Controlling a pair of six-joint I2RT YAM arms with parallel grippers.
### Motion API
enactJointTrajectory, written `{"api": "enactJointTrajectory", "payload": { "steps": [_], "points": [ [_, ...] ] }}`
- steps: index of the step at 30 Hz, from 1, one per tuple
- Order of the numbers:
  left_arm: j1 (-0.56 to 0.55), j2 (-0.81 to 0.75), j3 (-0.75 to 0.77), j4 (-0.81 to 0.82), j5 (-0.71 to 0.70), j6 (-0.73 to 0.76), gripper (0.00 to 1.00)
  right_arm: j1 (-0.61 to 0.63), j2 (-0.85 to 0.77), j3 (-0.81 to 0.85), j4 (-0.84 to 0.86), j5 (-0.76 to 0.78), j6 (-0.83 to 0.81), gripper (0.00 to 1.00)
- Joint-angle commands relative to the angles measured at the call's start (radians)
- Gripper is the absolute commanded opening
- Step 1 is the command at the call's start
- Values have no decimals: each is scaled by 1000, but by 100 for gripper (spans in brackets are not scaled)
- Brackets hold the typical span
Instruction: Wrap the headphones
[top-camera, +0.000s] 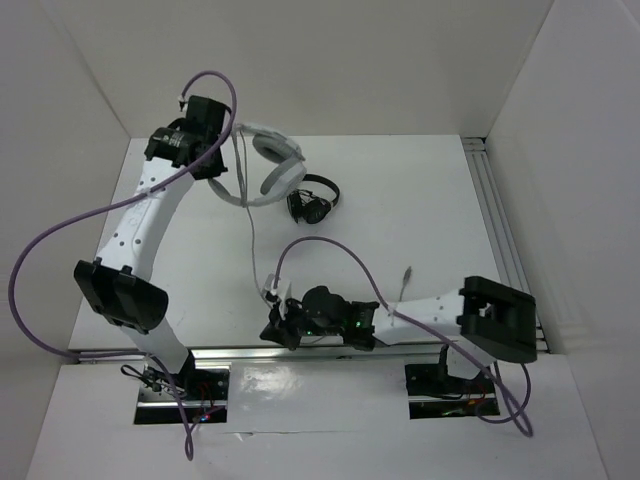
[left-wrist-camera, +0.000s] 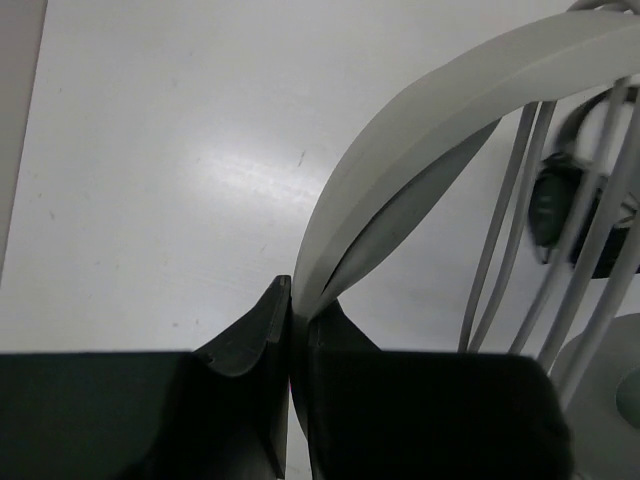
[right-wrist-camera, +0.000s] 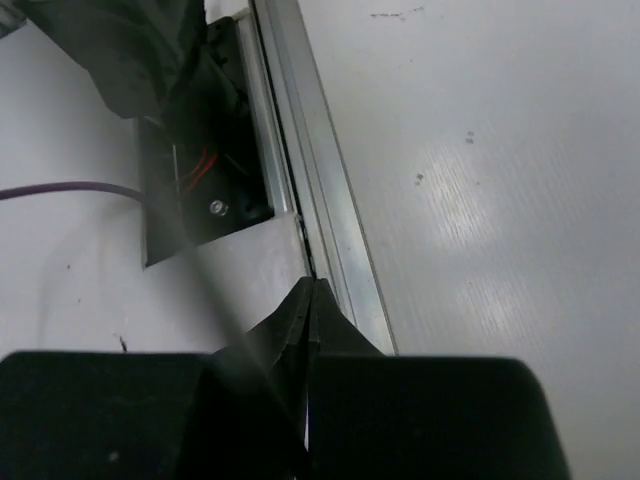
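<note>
Left hand (left-wrist-camera: 292, 298) clamped tight on the wide headband of the headphones (top-camera: 276, 150), near the far-left corner of the counter (top-camera: 420, 230). Padded cups sit just inboard of the hand. Several strands of the thin grey cable (top-camera: 250, 235) cross beside the band (wrist view). Smaller black headphones (top-camera: 313, 205) just beside the cups, to their right. One cable run leads down to the near edge. Right hand (right-wrist-camera: 310, 300) sits there beside the metal rail (right-wrist-camera: 325, 210), jaws pressed together on a blurred grey strand, apparently that cable.
</note>
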Motion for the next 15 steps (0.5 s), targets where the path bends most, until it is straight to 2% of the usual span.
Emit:
{"api": "enactJointTrajectory", "payload": {
  "steps": [1,4,6,7,11,15],
  "points": [
    [5,-39,-85,122,-107,-16,0,93,-160,164,-371,230,-155,0],
    [-15,-51,-205,110,-155,-16,0,113,-220,306,-611,286,-234,0],
    [-60,-85,-283,131,-168,7,0,122,-230,359,-713,400,-305,0],
    [-70,-106,-363,145,-143,19,0,122,-246,397,-795,519,-328,0],
    [-136,-183,-516,171,-112,102,0,73,-260,465,-912,807,-472,0],
    [-207,-234,-645,159,-93,124,0,-40,-293,502,-873,965,-578,0]
  ]
}}
